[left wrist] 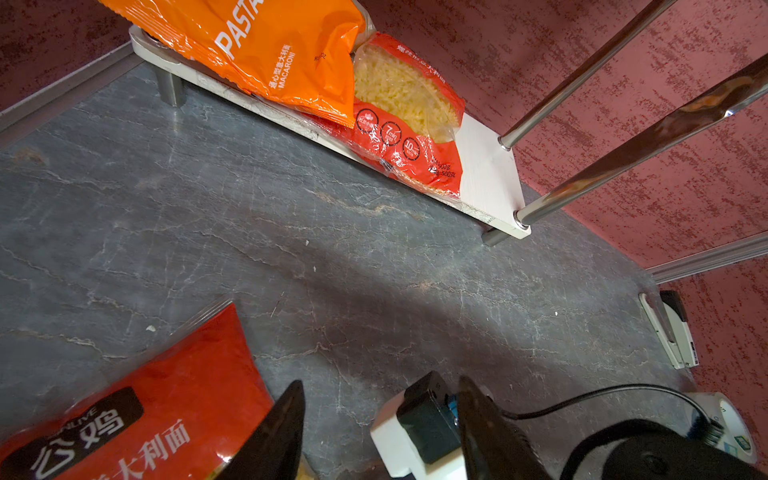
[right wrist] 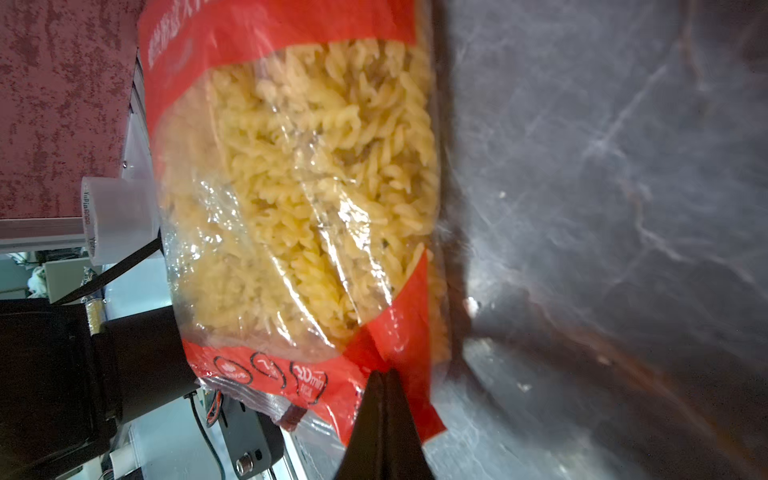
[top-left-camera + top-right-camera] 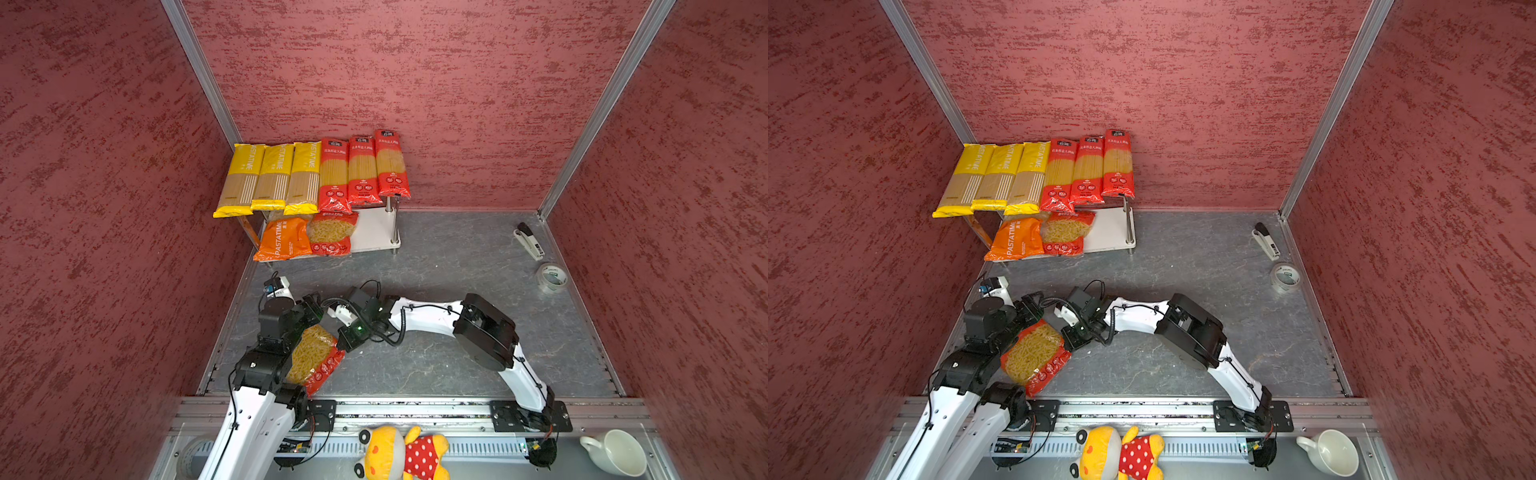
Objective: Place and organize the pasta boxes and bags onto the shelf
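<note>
The shelf [image 3: 374, 230] stands at the back left. Three yellow and three red pasta boxes [image 3: 307, 176] lie side by side on its top board. On the lower board [image 1: 486, 174] sit an orange bag [image 3: 282, 241] and a red bag [image 3: 332, 235]. Another red bag [image 3: 313, 357] of yellow pasta lies near the table's front left, partly under my left arm. My right gripper [image 2: 384, 374] is shut on this bag's red lower edge [image 2: 299, 187]. My left gripper [image 1: 380, 382] stands open beside the bag's top end [image 1: 166, 407], holding nothing.
A stapler [image 3: 530, 241] and a tape roll [image 3: 552, 277] lie along the right wall. A plush toy [image 3: 401, 453] and a white cup [image 3: 615, 453] sit in front of the arm rail. The shelf's lower board is bare at its right end.
</note>
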### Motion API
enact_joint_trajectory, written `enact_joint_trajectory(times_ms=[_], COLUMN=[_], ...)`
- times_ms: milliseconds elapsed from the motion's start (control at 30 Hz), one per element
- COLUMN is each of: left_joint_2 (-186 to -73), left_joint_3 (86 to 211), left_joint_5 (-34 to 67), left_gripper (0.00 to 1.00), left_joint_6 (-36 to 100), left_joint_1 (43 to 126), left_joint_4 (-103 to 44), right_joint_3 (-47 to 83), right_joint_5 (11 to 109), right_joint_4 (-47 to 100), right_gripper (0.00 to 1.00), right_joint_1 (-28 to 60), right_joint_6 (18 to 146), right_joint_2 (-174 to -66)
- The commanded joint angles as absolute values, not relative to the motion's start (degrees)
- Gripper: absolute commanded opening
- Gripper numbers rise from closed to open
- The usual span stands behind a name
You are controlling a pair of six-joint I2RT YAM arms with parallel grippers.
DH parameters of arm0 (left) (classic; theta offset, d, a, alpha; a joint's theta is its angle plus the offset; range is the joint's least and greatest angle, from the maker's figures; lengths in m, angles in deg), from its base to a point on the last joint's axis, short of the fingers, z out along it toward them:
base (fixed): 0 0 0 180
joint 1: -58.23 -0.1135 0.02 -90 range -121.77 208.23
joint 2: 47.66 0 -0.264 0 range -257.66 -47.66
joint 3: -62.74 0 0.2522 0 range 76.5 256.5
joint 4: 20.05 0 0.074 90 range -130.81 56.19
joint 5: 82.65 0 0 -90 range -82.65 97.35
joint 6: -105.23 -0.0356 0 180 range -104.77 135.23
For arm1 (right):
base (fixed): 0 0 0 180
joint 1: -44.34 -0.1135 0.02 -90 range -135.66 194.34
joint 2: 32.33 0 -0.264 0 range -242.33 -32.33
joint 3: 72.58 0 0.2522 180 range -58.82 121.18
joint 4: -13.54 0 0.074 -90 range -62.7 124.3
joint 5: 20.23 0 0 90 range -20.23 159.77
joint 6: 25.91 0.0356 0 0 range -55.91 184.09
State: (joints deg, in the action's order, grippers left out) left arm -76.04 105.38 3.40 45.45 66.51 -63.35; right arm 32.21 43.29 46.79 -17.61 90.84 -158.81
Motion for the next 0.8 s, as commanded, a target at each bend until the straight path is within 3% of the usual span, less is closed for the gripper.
enact_joint_trajectory(times_ms=[0,367,767], left_joint_2=[-75.9,-76.1,-76.0], left_joint_3=[105.1,105.1,104.9], left_joint_5=[3.9,4.3,4.5], left_gripper=[0.58,0.58,0.58], left_joint_6=[45.9,45.9,46.2], left_joint_1=[66.4,66.3,66.4], left_joint_4=[-61.7,-61.9,-61.4], right_joint_3=[30.9,28.7,17.2], right_joint_5=[48.0,54.7,61.2], right_joint_4=[45.8,46.4,43.4], right_gripper=[0.0,0.0,0.0], right_joint_1=[-17.4,-16.2,-9.9], right_joint_6=[91.1,92.3,95.4], right_joint_2=[-156.2,-154.6,-146.1])
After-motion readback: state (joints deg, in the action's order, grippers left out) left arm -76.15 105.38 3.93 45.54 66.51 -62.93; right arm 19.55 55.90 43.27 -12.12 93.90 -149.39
